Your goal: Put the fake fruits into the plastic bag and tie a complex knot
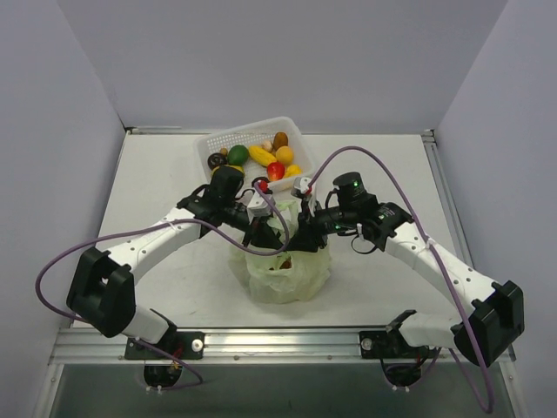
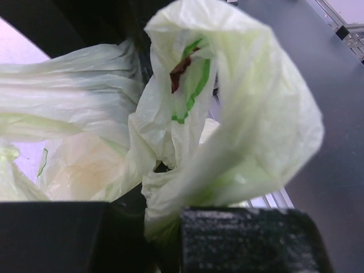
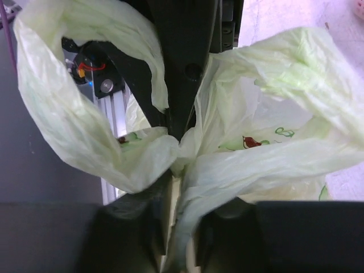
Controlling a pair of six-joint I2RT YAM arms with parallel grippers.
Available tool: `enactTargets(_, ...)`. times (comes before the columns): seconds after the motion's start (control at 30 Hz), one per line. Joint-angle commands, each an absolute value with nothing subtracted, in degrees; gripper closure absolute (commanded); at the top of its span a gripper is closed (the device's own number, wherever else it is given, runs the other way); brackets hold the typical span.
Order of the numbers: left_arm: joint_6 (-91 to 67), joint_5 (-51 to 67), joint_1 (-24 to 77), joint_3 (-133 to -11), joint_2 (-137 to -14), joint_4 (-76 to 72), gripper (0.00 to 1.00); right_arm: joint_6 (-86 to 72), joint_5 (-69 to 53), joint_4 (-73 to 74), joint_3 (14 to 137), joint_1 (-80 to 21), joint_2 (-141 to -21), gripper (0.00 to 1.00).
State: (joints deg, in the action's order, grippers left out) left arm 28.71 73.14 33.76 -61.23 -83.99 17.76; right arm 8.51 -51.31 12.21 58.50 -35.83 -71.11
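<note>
left pincer [image 2: 151, 230] clamped almost fully shut on a bunched loop of the plastic bag [image 2: 256, 114], right pincer [image 3: 182, 227] narrowly pinching the loop facing it, so crossing them likely wants slow, taut pulls; beyond both, fake fruits [image 1: 265, 157] in a white basket [image 1: 244, 131].

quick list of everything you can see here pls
basket: one, white perforated, back centre of the table
fake fruits: several, yellow, orange, green, red, brown, dark, in the basket
plastic bag: one, pale green with prints, centre, top gathered between both grippers
table: one, white, under everything
left gripper: one, black, shut on the bag's top from the left
right gripper: one, black, shut on the bag's top from the right
</note>
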Motion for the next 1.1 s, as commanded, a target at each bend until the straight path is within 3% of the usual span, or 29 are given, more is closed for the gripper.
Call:
enactTargets(0.0,30.59,73.92,34.36,-64.77,-84.29,17.93,0.87,9.58,-52.47,10.28,60.12,-36.30,-70.14,0.85)
enactTargets(0.07,30.59,73.57,34.37,-65.21,-84.11,18.72,0.84,9.84,-52.12,10.20,59.86,-36.30,-70.22,1.00)
enactTargets(0.1,31.02,73.30,34.37,-65.39,-84.02,20.81,0.81,9.84,-52.03,10.28,59.77,-36.12,-69.88,1.00)
enactTargets(0.13,32.68,72.52,34.28,-65.39,-83.24,22.22,0.72,9.93,-51.94,10.20,59.68,-35.95,-69.61,1.00)
enactTargets(0.23,35.15,70.32,33.93,-64.17,-80.26,26.71,0.57,9.93,-51.59,10.11,58.89,-35.07,-68.91,1.00)
enactTargets(0.33,33.59,68.65,33.31,-62.32,-76.57,27.68,0.49,9.58,-51.42,10.11,58.27,-34.19,-68.38,1.00)
enactTargets(0.63,24.44,61.88,28.22,-58.63,-63.83,27.69,0.45,7.82,-51.94,9.93,57.04,-33.40,-67.32,1.00)
enactTargets(0.77,23.20,58.10,27.95,-57.48,-61.09,27.60,0.53,6.86,-51.94,9.32,56.60,-33.49,-66.97,1.00)
enactTargets(0.9,18.56,58.71,28.39,-57.13,-63.53,22.87,0.81,5.72,-52.47,8.61,56.43,-33.57,-67.06,1.00)
enactTargets(1.07,11.25,58.63,31.10,-58.53,-67.93,13.37,1.00,5.27,-53.44,8.52,57.48,-33.92,-67.67,1.00)
